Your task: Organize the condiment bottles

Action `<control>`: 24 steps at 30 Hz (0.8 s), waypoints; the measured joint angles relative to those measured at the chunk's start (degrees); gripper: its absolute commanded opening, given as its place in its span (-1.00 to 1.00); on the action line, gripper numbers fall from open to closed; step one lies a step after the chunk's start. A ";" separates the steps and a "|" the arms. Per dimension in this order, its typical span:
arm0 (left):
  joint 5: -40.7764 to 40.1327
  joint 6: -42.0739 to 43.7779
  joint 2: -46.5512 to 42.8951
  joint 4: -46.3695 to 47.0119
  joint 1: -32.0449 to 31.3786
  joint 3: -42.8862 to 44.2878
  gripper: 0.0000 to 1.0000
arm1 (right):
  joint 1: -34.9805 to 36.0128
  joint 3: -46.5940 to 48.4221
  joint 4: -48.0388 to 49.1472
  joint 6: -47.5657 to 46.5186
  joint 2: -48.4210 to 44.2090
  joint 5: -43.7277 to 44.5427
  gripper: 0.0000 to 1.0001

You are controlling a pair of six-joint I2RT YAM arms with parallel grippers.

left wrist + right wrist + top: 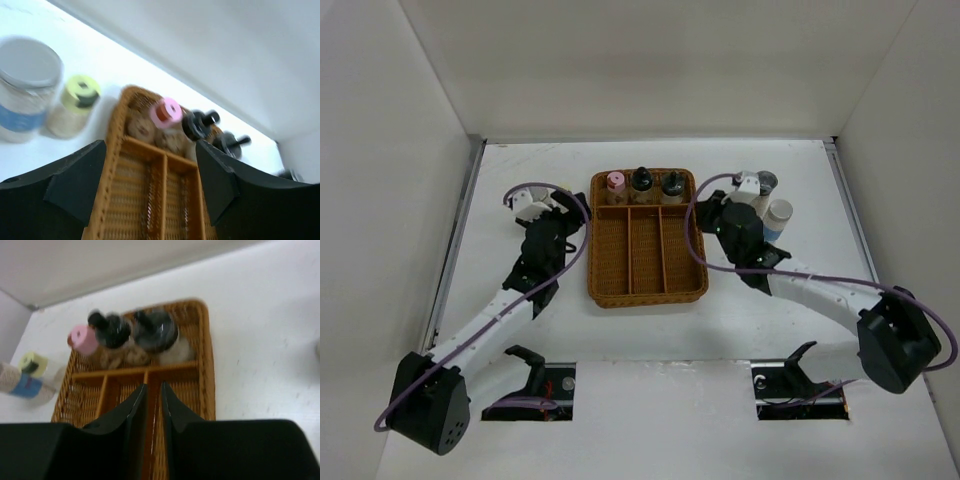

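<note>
I judge 3 bottles (642, 183) crowd the far end of the tray (647, 298) for tidy grouping; left claw (150, 160) released, right claw (152, 392) clenched empty.

Bright even light, soft shadows; both wrist views blurred, white table (107, 57) glaring; top view sharp.

The white tabletop (650, 335) carries a brown wicker tray (596, 250) near its middle. Just left of the tray stand a grey-lidded bottle (27, 90) with a blue label and a yellow-green-capped bottle (76, 105). To its right, a white-capped bottle (778, 216) and a grey-capped bottle (766, 183) stand close together.
</note>
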 measured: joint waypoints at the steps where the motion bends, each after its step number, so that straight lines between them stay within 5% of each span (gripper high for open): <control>1: -1.36 0.66 -0.39 -2.16 0.48 1.49 0.46 | 1.03 -2.27 0.00 1.03 -0.70 0.00 -0.53; 6: -6.91 3.69 1.36 -9.53 3.45 6.60 0.46 | 5.18 -10.27 0.13 3.50 -2.80 -0.39 -0.23; 13: -8.52 5.49 10.95 -16.02 8.41 11.34 0.51 | 5.38 -14.25 3.28 4.92 -3.15 -2.08 0.57; 24: -5.22 9.66 24.90 -18.18 13.92 24.87 0.55 | 6.51 -14.25 6.45 4.90 -2.27 -4.63 0.69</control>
